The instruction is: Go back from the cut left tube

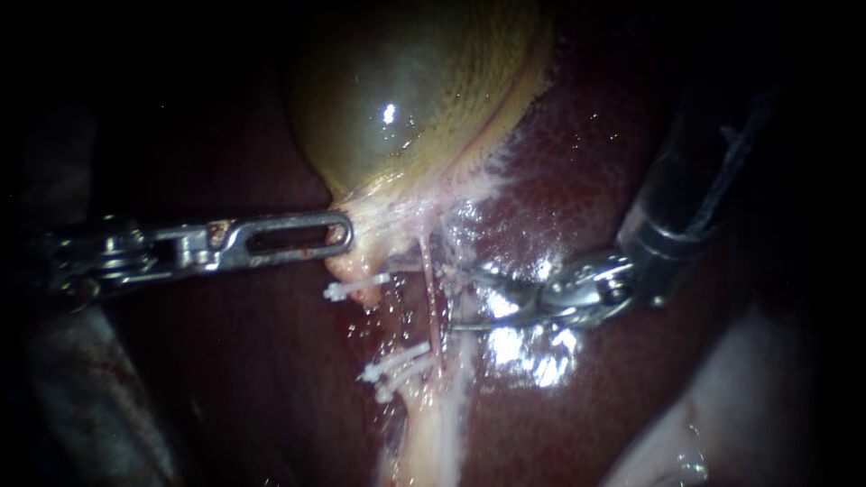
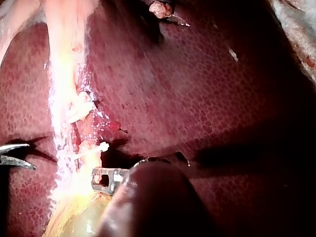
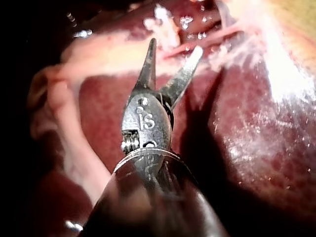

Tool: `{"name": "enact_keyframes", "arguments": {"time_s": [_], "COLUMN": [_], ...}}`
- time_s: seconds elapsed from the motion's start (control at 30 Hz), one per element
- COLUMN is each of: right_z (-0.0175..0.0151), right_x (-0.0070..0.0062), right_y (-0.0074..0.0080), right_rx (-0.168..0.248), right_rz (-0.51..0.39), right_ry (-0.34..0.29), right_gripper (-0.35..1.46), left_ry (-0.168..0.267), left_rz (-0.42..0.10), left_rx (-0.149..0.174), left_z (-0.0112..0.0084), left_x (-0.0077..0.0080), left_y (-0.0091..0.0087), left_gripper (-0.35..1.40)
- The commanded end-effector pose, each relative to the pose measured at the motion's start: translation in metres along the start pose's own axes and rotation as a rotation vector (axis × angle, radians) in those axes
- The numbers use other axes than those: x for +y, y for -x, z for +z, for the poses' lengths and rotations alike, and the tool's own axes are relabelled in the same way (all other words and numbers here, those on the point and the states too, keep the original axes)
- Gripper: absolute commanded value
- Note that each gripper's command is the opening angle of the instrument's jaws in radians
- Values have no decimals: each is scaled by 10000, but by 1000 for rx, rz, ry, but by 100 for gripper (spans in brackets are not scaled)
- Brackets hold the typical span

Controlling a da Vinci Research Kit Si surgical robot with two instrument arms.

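Note:
The yellow-green gallbladder [image 1: 406,99] lies on the dark red liver [image 1: 586,171]. My left instrument [image 1: 345,234] is shut on the gallbladder's neck. Below it the left tube is parted. One white clip [image 1: 347,289] sits on the upper stump and two clips [image 1: 394,365] on the lower one. A thin reddish tube [image 1: 431,302] runs just to their right. My right instrument [image 1: 451,298] has its blades open, their tips beside that thin tube. The right wrist view shows the blades [image 3: 174,47] spread, with pale tissue and the pink tube [image 3: 212,33] just ahead.
Pale fatty tissue [image 1: 433,433] runs downward from the clips. Wet glare [image 1: 528,347] lies on the liver under the right instrument. In the left wrist view the liver [image 2: 197,98] fills the field and the other instrument's blade tips [image 2: 22,155] enter beside the pale strand.

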Motion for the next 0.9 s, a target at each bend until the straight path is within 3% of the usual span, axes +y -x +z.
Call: {"name": "enact_keyframes", "arguments": {"time_s": [0.03,0.23,0.33,0.9], "right_z": [-4,-20,-23,-22], "right_x": [3,22,26,27], "right_y": [-1,0,2,5], "right_rx": [4,27,17,17], "right_rz": [-5,-52,-58,-54], "right_ry": [14,95,121,124], "right_gripper": [133,140,142,142], "left_ry": [-1,-2,0,1], "left_rz": [0,1,1,3], "left_rx": [1,3,2,9], "left_z": [1,4,7,46], "left_x": [0,0,0,0], "left_y": [0,0,1,6], "left_gripper": [-35,-35,-35,-35]}}
